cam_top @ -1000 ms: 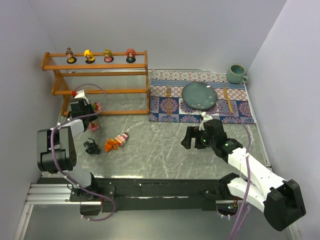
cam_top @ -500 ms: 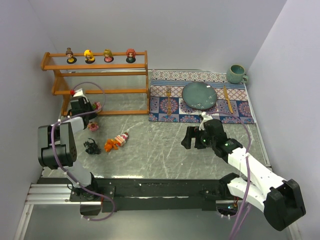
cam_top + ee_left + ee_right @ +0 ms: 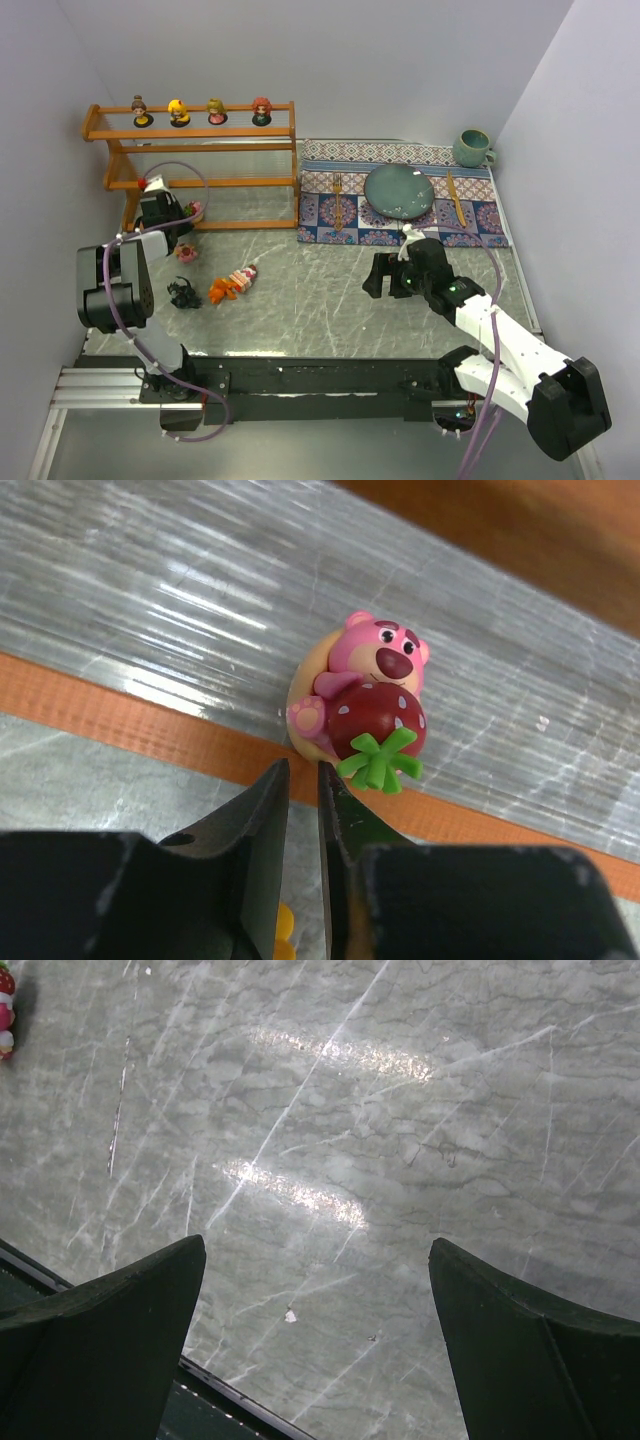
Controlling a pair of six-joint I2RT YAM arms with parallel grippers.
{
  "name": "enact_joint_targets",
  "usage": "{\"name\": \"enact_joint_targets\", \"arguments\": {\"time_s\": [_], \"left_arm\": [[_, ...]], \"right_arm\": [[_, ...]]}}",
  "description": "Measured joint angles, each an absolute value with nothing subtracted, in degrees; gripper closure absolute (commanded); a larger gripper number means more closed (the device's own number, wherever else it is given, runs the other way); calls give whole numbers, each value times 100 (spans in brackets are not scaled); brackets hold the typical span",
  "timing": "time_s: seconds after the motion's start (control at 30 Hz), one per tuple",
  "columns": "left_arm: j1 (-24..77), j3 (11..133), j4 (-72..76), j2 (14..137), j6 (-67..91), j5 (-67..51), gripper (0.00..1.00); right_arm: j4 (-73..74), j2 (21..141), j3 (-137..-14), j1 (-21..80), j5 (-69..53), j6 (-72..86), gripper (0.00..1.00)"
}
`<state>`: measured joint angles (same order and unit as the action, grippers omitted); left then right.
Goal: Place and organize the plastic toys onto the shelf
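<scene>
Pink strawberry bear (image 3: 365,695) stands at the bottom rail of the shelf (image 3: 230,182), just past your left gripper (image 3: 302,772), jaws nearly pinched together and empty, so back straight out without clipping it, right gripper (image 3: 317,1245) spread wide over bare table.

Desk (image 3: 330,300): grey marbled surface, glossy, bright light streaks.
Walls (image 3: 330,60): plain pale lavender, enclosing desk behind and both sides.

Pincer (image 3: 318,1243) spread wide over marble table (image 3: 400,1110).
</scene>
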<state>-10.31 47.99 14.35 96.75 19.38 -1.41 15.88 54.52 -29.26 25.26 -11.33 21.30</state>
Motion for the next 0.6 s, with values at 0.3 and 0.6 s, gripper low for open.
{"name": "enact_joint_targets", "arguments": {"time_s": [0.3, 0.6], "left_arm": [[-1041, 4880, 1444, 9736, 1938, -126, 76], [-1046, 4888, 1479, 9806, 1938, -126, 74]], "right_arm": [[1590, 5452, -2926, 2526, -1105, 2130, 0], [1592, 5452, -2926, 2526, -1079, 2130, 0]]}}
